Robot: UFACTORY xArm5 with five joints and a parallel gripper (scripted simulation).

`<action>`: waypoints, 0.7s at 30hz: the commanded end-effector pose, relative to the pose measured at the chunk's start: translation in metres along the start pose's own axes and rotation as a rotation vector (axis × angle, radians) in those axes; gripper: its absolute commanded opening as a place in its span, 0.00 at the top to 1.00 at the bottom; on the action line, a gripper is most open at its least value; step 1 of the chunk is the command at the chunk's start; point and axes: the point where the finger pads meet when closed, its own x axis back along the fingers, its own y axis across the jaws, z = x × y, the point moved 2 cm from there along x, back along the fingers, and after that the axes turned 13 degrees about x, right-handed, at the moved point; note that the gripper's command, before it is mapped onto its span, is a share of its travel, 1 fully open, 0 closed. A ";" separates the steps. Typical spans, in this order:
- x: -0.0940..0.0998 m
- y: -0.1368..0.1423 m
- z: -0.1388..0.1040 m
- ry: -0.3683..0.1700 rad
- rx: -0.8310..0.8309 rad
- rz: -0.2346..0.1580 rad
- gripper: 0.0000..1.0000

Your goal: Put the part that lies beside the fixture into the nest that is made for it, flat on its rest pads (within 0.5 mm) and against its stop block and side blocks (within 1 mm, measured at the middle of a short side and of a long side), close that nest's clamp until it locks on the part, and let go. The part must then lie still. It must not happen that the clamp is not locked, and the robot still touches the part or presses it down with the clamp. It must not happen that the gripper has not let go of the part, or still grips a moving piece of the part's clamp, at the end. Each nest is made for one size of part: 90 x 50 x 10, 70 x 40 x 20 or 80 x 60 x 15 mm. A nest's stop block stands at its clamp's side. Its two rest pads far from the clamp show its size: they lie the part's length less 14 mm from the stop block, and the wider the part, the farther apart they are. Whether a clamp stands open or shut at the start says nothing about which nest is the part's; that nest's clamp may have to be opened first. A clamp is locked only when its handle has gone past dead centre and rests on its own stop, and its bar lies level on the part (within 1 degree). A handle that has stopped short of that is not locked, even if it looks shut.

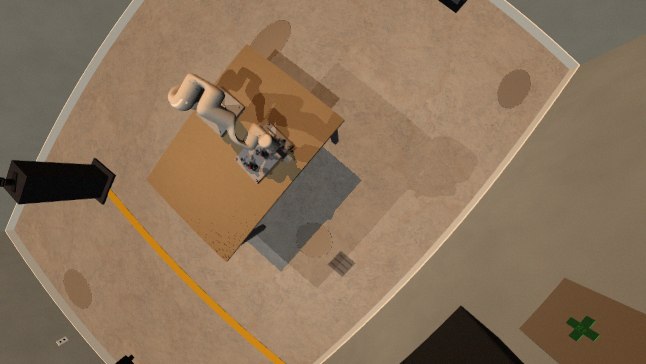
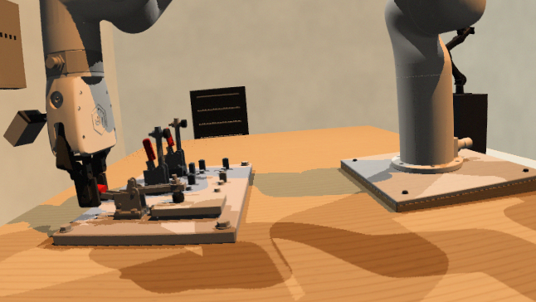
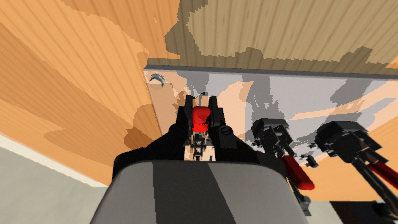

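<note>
My gripper [image 2: 92, 195] [image 3: 200, 105] is shut on the red handle grip [image 2: 102, 188] [image 3: 201, 120] of the nearest clamp [image 2: 130, 202], at the left end of the fixture plate [image 2: 145, 237] [image 3: 310, 92] [image 1: 258, 165]. The handle lies low, nearly level, pointing away from the nest. The clamp's bar [image 2: 149, 189] reaches out over the part [image 2: 191, 206], a flat tan slab lying in the nearest nest. The bar's dark tip pad [image 2: 178, 197] sits on or just above the part; I cannot tell which. Whether the handle rests on its stop is hidden behind the fingers.
Two more clamps with red handles [image 2: 149, 149] [image 2: 168, 137] [image 3: 297, 175] [image 3: 380, 167] stand raised behind the near one. Dark pegs and blocks [image 2: 202, 164] stand on the plate. The arm's base plate [image 2: 436, 187] sits on the wooden table [image 2: 332, 249] [image 1: 210, 190] to the right.
</note>
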 end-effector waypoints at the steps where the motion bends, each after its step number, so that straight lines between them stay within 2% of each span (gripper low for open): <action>1: -0.001 0.000 0.002 0.002 0.000 0.000 1.00; 21: -0.003 0.000 0.002 0.002 0.000 0.000 1.00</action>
